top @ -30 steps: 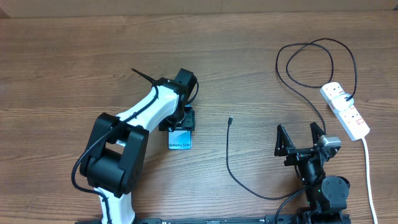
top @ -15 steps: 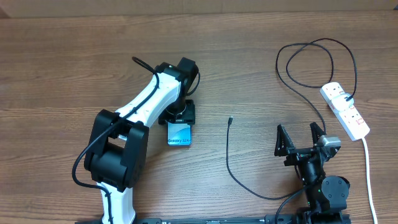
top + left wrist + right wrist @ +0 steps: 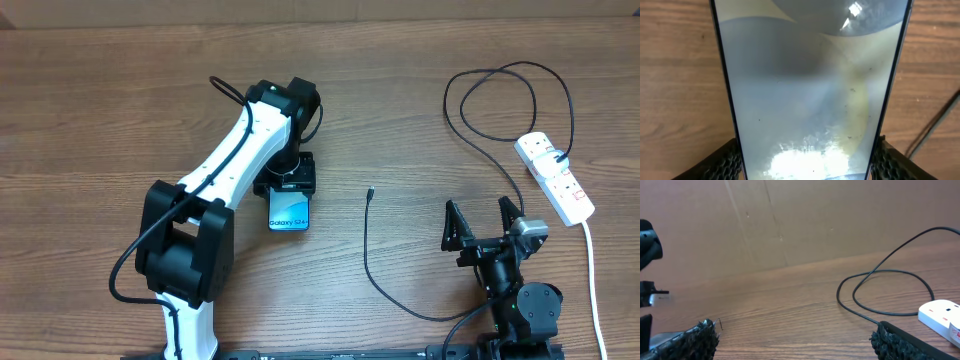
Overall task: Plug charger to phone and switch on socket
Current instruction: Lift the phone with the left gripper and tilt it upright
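Phone (image 3: 289,213), marked "Galaxy S24", was clamped edgewise in left gripper (image 3: 291,188). Right gripper (image 3: 478,206) was seen spread, empty. Open tabletop (image 3: 100,90) was noted upper left.

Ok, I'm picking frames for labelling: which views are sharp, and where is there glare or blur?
Overhead: sharp, evenly lit, text on the phone just readable. Left wrist: the phone fills the frame, soft and out of focus, with a white glare patch low on its screen. Right wrist: the charger loop is crisp, the near fingertips blurred.
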